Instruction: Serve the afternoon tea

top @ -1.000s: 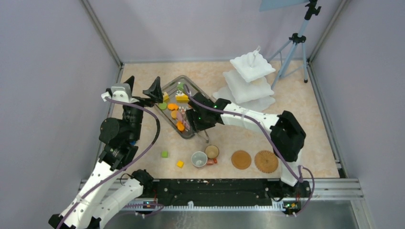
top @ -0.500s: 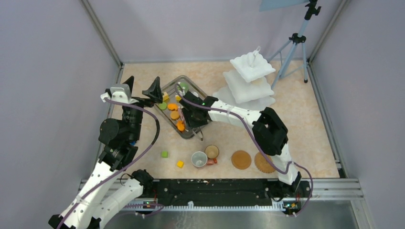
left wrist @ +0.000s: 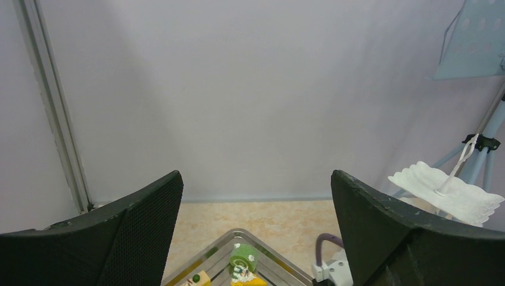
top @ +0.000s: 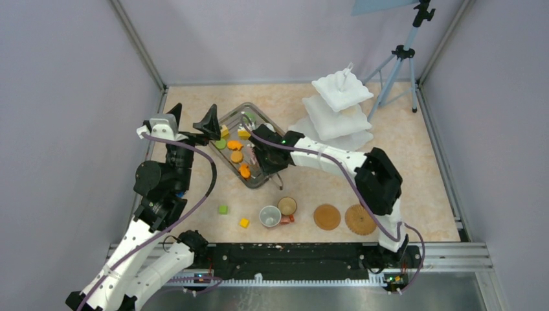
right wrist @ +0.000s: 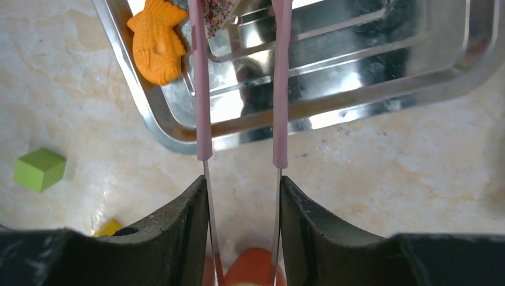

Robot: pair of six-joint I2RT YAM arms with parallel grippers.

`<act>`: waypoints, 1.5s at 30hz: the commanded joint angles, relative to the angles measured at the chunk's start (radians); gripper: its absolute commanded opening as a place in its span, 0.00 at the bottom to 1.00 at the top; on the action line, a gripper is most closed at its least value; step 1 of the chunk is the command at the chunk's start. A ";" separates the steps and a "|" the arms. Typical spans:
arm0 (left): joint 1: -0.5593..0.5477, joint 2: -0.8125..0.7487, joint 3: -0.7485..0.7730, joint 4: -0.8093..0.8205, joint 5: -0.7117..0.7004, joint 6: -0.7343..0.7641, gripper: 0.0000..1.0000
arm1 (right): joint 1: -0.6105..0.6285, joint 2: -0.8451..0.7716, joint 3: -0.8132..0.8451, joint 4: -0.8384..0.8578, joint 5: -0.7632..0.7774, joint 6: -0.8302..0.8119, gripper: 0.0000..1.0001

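Note:
My right gripper [right wrist: 242,182] is shut on the pink tongs [right wrist: 201,89], whose tips reach over the steel tray [right wrist: 369,98] beside a pink sprinkled pastry [right wrist: 215,15] and an orange fish pastry [right wrist: 156,42]. From above, the tray [top: 259,184] holds orange rounds [top: 234,144], a yellow wedge [top: 243,133] and a green roll [top: 249,118]. My left gripper [top: 192,118] hangs open and empty over the tray's left side. Two cups [top: 270,216] [top: 287,206] and two woven mats [top: 327,217] [top: 360,219] lie near the front. The white tiered stand [top: 336,110] is at the back right.
A green cube [top: 223,209] and a yellow cube [top: 244,223] lie left of the cups. A small reddish piece [top: 285,219] sits against the cups. A tripod [top: 396,65] stands in the far right corner. Grey walls close in three sides.
My right gripper has squeezed the tongs narrower and shifted slightly left over the tray, its elbow swinging in. The left arm has not moved.

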 commanded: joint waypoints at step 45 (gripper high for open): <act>-0.001 0.023 0.002 0.026 0.042 -0.029 0.99 | -0.240 -0.165 -0.246 0.169 0.413 0.042 0.34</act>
